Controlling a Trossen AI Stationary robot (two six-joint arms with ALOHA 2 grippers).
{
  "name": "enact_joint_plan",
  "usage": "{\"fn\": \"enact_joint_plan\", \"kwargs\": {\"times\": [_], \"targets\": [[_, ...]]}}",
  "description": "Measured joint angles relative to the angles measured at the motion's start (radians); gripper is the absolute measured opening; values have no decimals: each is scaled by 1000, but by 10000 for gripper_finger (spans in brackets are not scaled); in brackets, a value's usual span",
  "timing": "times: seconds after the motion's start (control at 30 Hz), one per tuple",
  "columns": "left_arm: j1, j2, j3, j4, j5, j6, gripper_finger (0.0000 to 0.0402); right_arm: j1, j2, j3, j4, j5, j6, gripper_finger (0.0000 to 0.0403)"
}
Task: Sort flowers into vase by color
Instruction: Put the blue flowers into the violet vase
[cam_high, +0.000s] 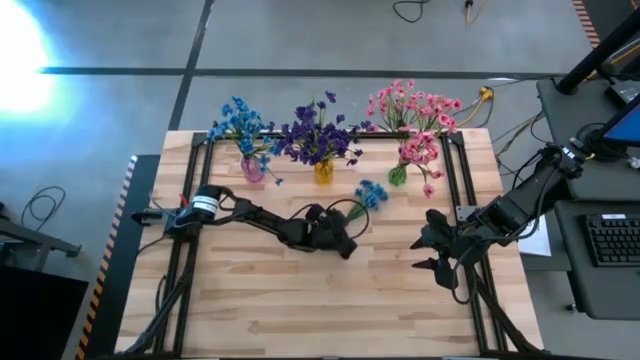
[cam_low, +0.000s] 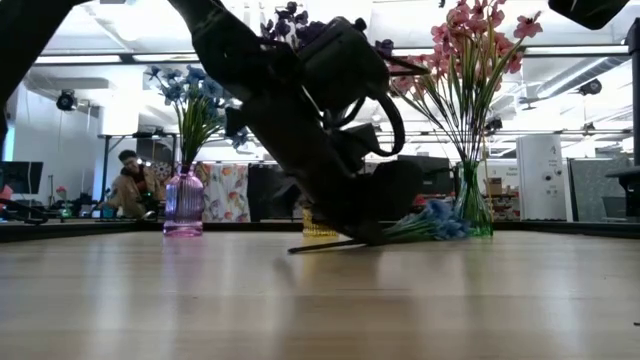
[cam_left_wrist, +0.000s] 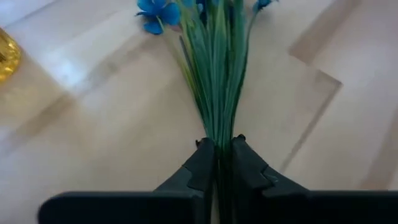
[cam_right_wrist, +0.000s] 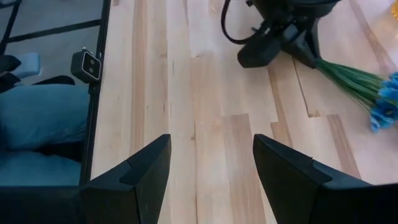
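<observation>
The left hand (cam_high: 345, 243) sits near the middle of the desk (cam_high: 300, 310), its fingers (cam_left_wrist: 202, 163) pressed together on the green stems of a blue flower sprig (cam_high: 368, 196). The sprig lies low on the wood, its blossoms pointing toward about 1 o'clock from the hand, just short of the vases. In the left wrist view the stems run straight out from between the fingers, and most of the blossoms are cut off by the frame edge. In the low view the left arm covers much of the scene; only the stem ends and a blue clump beside the green vase (cam_low: 470, 210) show past it.

Along the 12 o'clock edge of the desk stand three vases: a pink vase (cam_high: 252, 168) with blue flowers (cam_high: 238, 122) toward 11 o'clock, a yellow vase (cam_high: 323, 171) with purple flowers (cam_high: 318, 135) at 12, and the green one holding pink flowers (cam_high: 415, 115) toward 1 o'clock. The yellow vase is almost wholly hidden behind the arm in the low view.

The right hand (cam_high: 432, 254) waits at about 4 o'clock, near the desk's edge, its fingers spread with nothing between them.

A seated person (cam_low: 127, 185) shows far back in the room, too small to make out.
</observation>
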Motion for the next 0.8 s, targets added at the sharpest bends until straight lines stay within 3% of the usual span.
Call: {"fn": "enact_joint_plan", "kwargs": {"times": [0.3,0.47,0.67,0.8], "targets": [[-27,-36,-4,-31,46,19,124,0,0,0,0,-1,-1,219],[-31,-60,8,-33,54,116,180,0,0,0,0,-1,-18,219],[-34,-67,50,-24,62,227,210,0,0,0,89,33,-106,219],[-42,-67,54,-41,67,232,213,39,-1,0,97,-12,-70,219]]}}
